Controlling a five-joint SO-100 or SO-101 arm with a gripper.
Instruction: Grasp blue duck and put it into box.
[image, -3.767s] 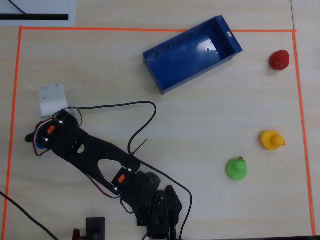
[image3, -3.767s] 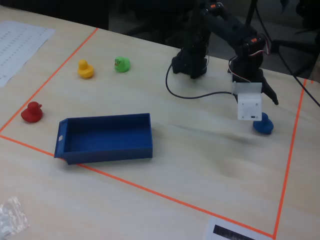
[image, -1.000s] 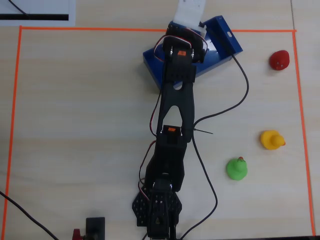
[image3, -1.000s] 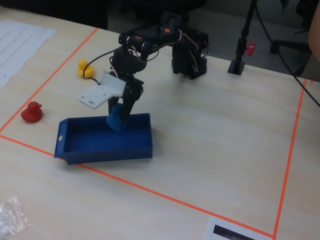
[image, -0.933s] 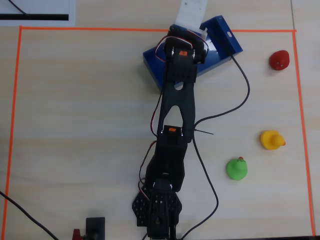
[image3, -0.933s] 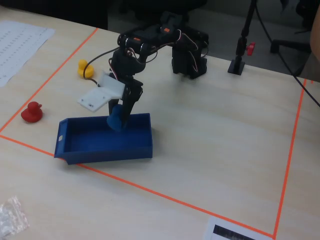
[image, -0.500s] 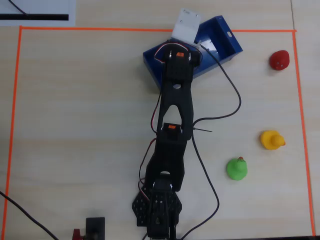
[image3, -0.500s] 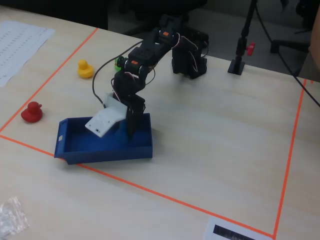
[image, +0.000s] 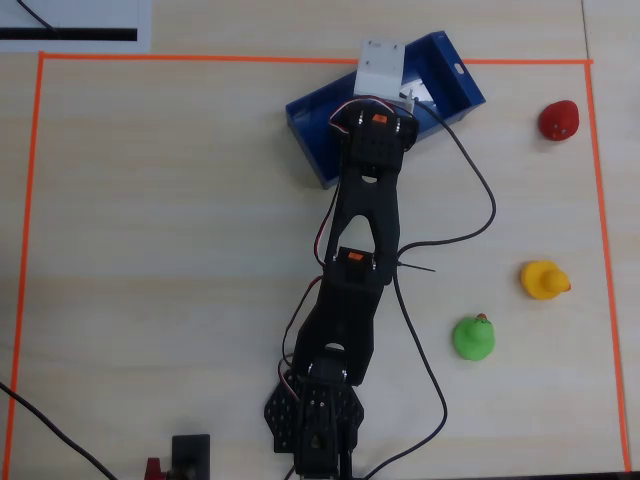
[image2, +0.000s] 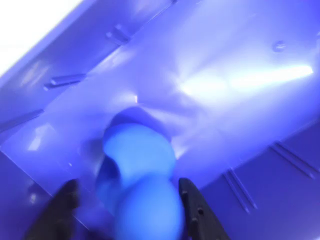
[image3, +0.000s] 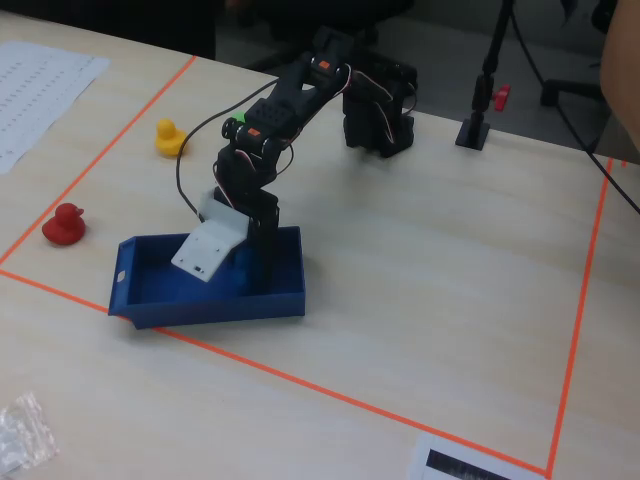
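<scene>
The blue duck (image2: 140, 175) fills the lower middle of the wrist view, lying on the floor of the box (image2: 240, 75). My gripper (image2: 126, 186) is low inside the box and straddles the duck. The right finger is next to the duck and a dark gap separates the left finger (image2: 67, 200) from it, so the jaws read as open. In the overhead view the arm reaches over the box (image: 455, 90), and the white wrist mount (image: 380, 65) hides the duck and fingers. In the fixed view the gripper (image3: 258, 272) dips into the box (image3: 200, 302).
A red duck (image: 559, 120) lies right of the box, with a yellow duck (image: 543, 279) and a green duck (image: 473, 337) lower right in the overhead view. Orange tape (image: 38, 250) frames the workspace. The arm's cable (image: 470, 220) loops to the right. A black stand (image3: 475, 128) stands near the arm's base.
The gripper carried the blue duck from the left side of the table over the box and lowered it inside. In the last half second the wrist swung a little further into the box.
</scene>
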